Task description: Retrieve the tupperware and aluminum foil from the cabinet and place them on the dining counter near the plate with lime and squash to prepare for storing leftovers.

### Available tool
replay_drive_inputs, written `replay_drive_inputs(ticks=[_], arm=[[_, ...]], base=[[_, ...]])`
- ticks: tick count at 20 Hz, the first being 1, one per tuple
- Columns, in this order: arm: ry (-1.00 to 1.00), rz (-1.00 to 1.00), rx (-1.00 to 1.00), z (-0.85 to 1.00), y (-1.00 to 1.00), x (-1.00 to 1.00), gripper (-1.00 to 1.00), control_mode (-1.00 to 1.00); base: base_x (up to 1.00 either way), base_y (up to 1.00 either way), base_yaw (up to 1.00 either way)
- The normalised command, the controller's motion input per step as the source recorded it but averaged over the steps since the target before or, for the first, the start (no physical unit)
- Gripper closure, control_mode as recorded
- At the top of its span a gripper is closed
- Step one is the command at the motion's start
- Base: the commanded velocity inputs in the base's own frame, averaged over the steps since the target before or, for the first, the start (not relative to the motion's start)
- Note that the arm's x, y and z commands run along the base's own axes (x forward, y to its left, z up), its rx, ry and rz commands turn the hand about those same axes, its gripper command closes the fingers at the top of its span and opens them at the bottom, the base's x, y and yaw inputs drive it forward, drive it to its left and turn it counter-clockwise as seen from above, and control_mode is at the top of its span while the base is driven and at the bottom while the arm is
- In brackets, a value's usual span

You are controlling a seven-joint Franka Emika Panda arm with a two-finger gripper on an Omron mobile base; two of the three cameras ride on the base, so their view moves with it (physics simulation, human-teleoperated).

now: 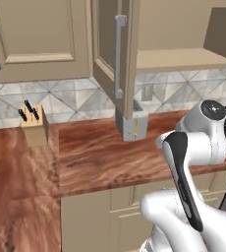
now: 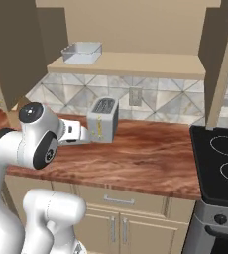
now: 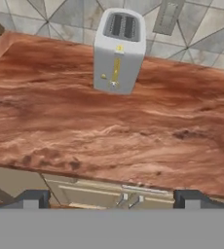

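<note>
The cabinet stands open, its door swung out toward me with a grey bar handle. On its shelf at the left lies the tupperware, a shallow pale container. My gripper hangs open and empty above the front edge of the kitchen counter, well below the shelf. Its two dark fingertips stand far apart. The aluminum foil, the dining counter and the plate with lime and squash are out of view.
A silver toaster stands on the counter under the cabinet, by a wall outlet. A knife block sits at the left corner. A black stove borders the counter on the right. Base cabinets run below.
</note>
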Motion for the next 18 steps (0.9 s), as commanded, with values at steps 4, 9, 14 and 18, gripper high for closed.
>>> replay_drive_inputs(ticks=[4,9,14,18], arm=[[0.0,0.0,0.0,0.0,0.0,0.0,-1.0,1.0],[0.0,0.0,0.0,0.0,0.0,0.0,-1.0,1.0],[0.0,0.0,0.0,0.0,0.0,0.0,-1.0,1.0],[0.0,0.01,0.0,0.07,-0.02,0.0,-1.0,-1.0]], base=[[0.52,-0.04,0.0],[0.54,-0.1,0.0],[0.37,-0.06,0.08],[0.04,-0.07,0.07]])
